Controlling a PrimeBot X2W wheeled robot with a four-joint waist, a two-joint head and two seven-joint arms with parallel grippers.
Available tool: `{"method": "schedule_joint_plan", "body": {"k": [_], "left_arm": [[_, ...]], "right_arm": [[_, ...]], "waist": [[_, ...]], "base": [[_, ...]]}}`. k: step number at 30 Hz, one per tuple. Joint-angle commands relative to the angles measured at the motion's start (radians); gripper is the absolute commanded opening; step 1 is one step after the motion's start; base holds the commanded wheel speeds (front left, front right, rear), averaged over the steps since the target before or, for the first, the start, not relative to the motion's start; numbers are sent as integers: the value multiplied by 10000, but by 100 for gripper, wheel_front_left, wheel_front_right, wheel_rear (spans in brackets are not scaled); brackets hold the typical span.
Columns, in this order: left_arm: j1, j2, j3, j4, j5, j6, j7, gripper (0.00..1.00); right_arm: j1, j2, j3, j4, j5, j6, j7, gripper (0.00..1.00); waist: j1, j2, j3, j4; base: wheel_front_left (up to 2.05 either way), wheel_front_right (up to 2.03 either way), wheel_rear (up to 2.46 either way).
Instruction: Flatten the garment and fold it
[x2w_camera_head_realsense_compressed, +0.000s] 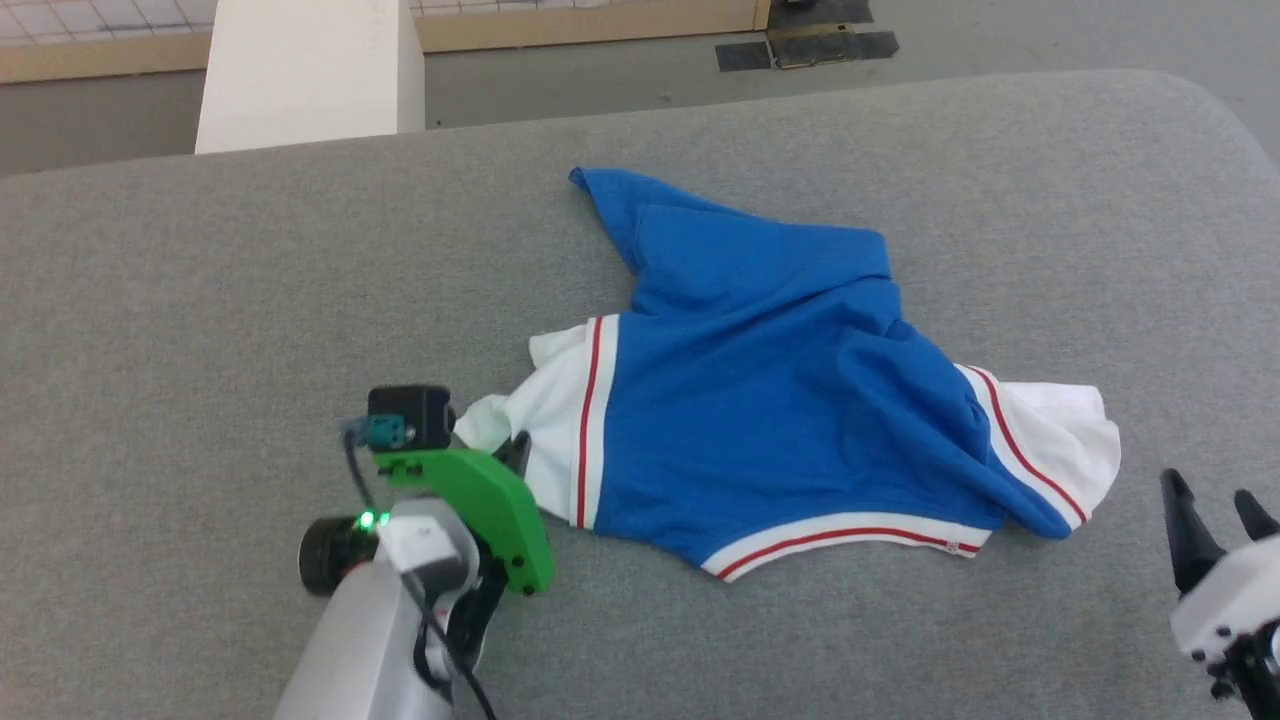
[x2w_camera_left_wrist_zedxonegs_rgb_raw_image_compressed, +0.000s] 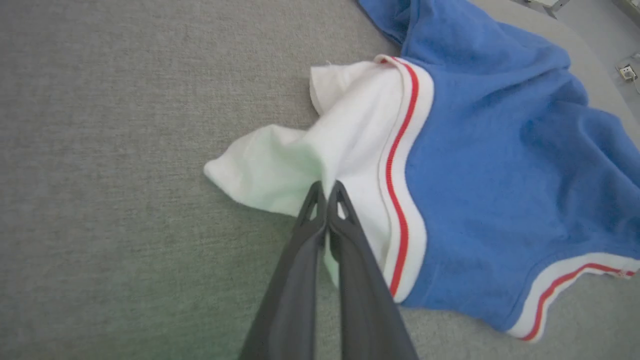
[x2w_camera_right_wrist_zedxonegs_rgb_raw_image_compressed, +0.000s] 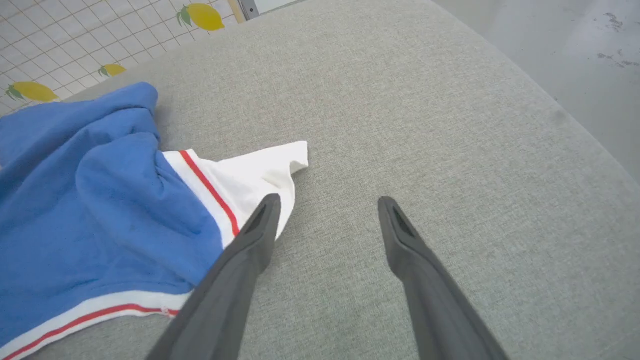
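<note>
My left gripper (x2w_camera_left_wrist_zedxonegs_rgb_raw_image_compressed: 327, 189), fully closed, is pinching one white sleeve (x2w_camera_left_wrist_zedxonegs_rgb_raw_image_compressed: 280, 170) of the garment (x2w_camera_head_realsense_compressed: 780, 400). The right gripper (x2w_camera_right_wrist_zedxonegs_rgb_raw_image_compressed: 327, 202) is hanging open and empty, with the other sleeve (x2w_camera_right_wrist_zedxonegs_rgb_raw_image_compressed: 252, 175) lying at its ten o'clock.

The head camera looks forward and down from above, taking in the whole garment (x2w_camera_head_realsense_compressed: 780, 400) on the grey cloth surface (x2w_camera_head_realsense_compressed: 200, 300). The left wrist camera peers along the left gripper (x2w_camera_left_wrist_zedxonegs_rgb_raw_image_compressed: 327, 190) at one white sleeve (x2w_camera_left_wrist_zedxonegs_rgb_raw_image_compressed: 300, 160) (very near); the right wrist camera, along the right gripper (x2w_camera_right_wrist_zedxonegs_rgb_raw_image_compressed: 328, 201), faces the other sleeve (x2w_camera_right_wrist_zedxonegs_rgb_raw_image_compressed: 255, 175). All three share the garment.
</note>
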Motion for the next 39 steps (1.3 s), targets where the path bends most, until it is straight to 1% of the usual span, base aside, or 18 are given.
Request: {"method": "schedule_joint_plan", "body": {"k": [1, 3, 6, 10, 15, 16, 17, 18, 19, 22, 25, 26, 29, 32, 35, 36, 38, 39], "left_arm": [[374, 22, 81, -283, -140, 90, -71, 0], [728, 29, 71, -734, -202, 139, -48, 0], [1043, 27, -1, -1246, -243, 220, 53, 0], [1125, 33, -104, -1588, -225, 284, 150, 0], [1074, 72, -207, -1774, -176, 321, 265, 0], [1054, 82, -232, -1799, -163, 321, 281, 0], [1042, 92, -248, -1807, -154, 323, 294, 0], [1027, 100, -264, -1810, -149, 324, 302, 0], [1017, 102, -272, -1812, -148, 327, 299, 0], [1008, 96, -270, -1801, -203, 317, 237, 0], [1029, 66, -175, -1857, -395, 262, 25, 0], [998, 7, 30, -2037, -804, 169, -222, 0], [695, -67, 436, -2368, -1622, -10, -453, 0], [-92, 48, 816, -2593, -2011, -185, -429, 0], [-1411, 427, 1169, -2530, -2133, -282, -174, 0], [-1936, 705, 1206, -2386, -1981, -315, -34, 0], [-2905, 951, 1392, -2124, -1972, -326, 94, 0], [-3327, 1150, 1382, -2011, -1788, -325, 152, 0]], "right_arm": [[-381, 16, 68, -60, -233, -13, 366, 100], [-729, -8, 96, -46, -584, -13, 946, 100], [-1290, -254, 201, 319, -997, -13, 1926, 100], [-1949, -449, 218, 922, -1440, -13, 2525, 100], [-2478, -548, 511, 1899, -1614, -13, 2814, 100], [-2535, -548, 566, 2104, -1588, -13, 2901, 91], [-2583, -551, 612, 2224, -1562, -13, 2916, 33], [-2624, -579, 688, 2370, -1522, -13, 2799, 7], [-2647, -614, 746, 2478, -1487, -13, 2698, 0], [-2746, -761, 867, 2680, -1245, -13, 2370, 0], [-2785, -962, 1055, 2510, -953, -13, 2225, 0], [-2925, -1005, 1185, 2089, -378, -13, 2338, 0], [-3308, -1035, 1276, 1340, 605, -13, 2670, 0], [-4044, -864, 1183, 800, 1782, -13, 3164, 0], [-5118, -862, 1190, 494, 2436, -13, 3595, 0], [-5568, -827, 1195, 485, 2595, -13, 3710, 0], [-6420, -738, 1156, 559, 2826, -13, 3839, 0], [-6813, -693, 1120, 623, 2898, -13, 3881, 0]], "waist": [[0, -1, 123, 118], [0, -1, 245, 244], [0, -1, 433, 433], [0, -1, 649, 555], [0, -1, 852, 619], [0, -1, 892, 631], [0, -1, 908, 636], [0, -1, 921, 646], [0, -1, 924, 652], [0, -1, 842, 643], [0, -1, 601, 609], [0, -1, 379, 570], [0, -1, 86, 550], [0, -1, -200, 573], [0, -1, -433, 633], [0, -1, -516, 650], [0, -1, -621, 678], [0, -1, -661, 690]], "base": [[0, 0, 0], [0, 0, 0], [0, 0, 0], [0, 0, 0], [0, 0, 0], [0, 0, 0], [0, 0, 0], [0, 0, 0], [0, 0, 0], [0, 0, 0], [0, 0, 0], [0, 0, 0], [0, 0, 0], [0, 0, 0], [0, 0, 0], [0, 0, 0], [0, 0, 0], [0, 0, 0]]}}
